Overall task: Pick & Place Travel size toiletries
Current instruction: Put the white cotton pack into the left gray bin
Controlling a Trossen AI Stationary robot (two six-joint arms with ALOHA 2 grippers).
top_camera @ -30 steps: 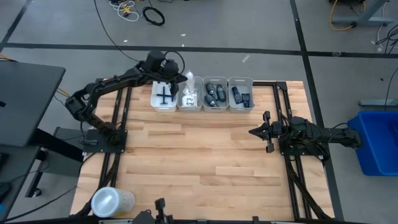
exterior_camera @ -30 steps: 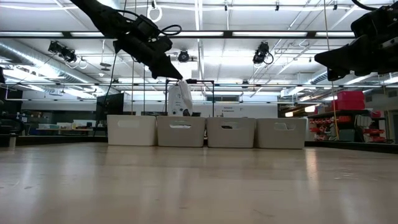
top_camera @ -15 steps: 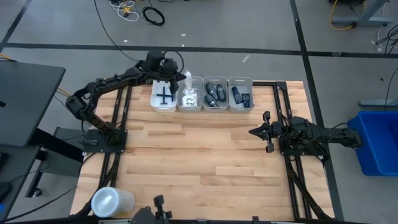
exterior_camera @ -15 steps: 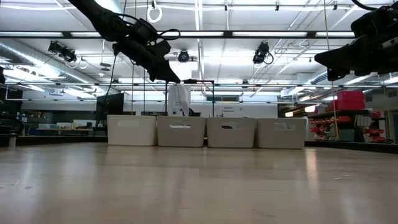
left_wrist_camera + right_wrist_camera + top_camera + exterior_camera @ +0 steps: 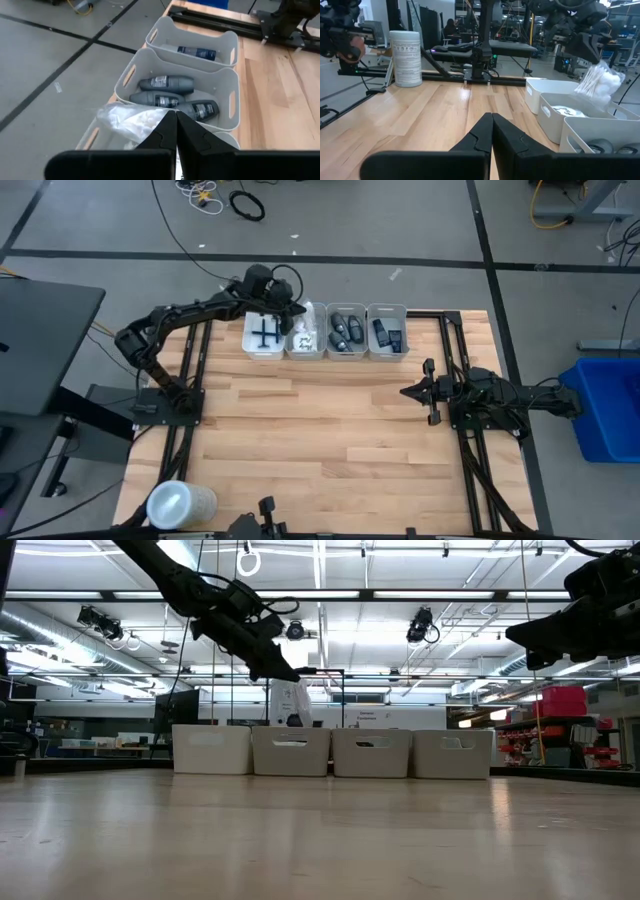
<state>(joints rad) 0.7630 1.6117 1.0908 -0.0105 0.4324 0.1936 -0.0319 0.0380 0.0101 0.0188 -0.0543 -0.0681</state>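
Note:
Four white bins stand in a row at the table's far edge. From the left they hold a dark blue razor (image 5: 263,335), white packets (image 5: 304,340), and dark oblong containers (image 5: 346,332) in the last two (image 5: 387,335). My left gripper (image 5: 290,309) is shut on a white crinkly packet (image 5: 291,702) over the second bin (image 5: 290,751). My right gripper (image 5: 412,392) waits shut at the table's right side, above the wood. My left gripper pinches the packet's crumpled top end (image 5: 150,120) between its two shut fingers. The fingers slant down from the table's left. The packet hangs below them over the second bin, and its lower end drops behind that bin's rim in the low view.
A large white round lidded tub (image 5: 180,505) lies at the table's near left corner. Black frame rails (image 5: 455,330) run along the table's right side. The wooden top between the bins and the near edge is bare.
My left gripper, still shut on the packet, has sunk a little and shifted slightly toward the table's right edge. The packet has come lower over the second bin with it.

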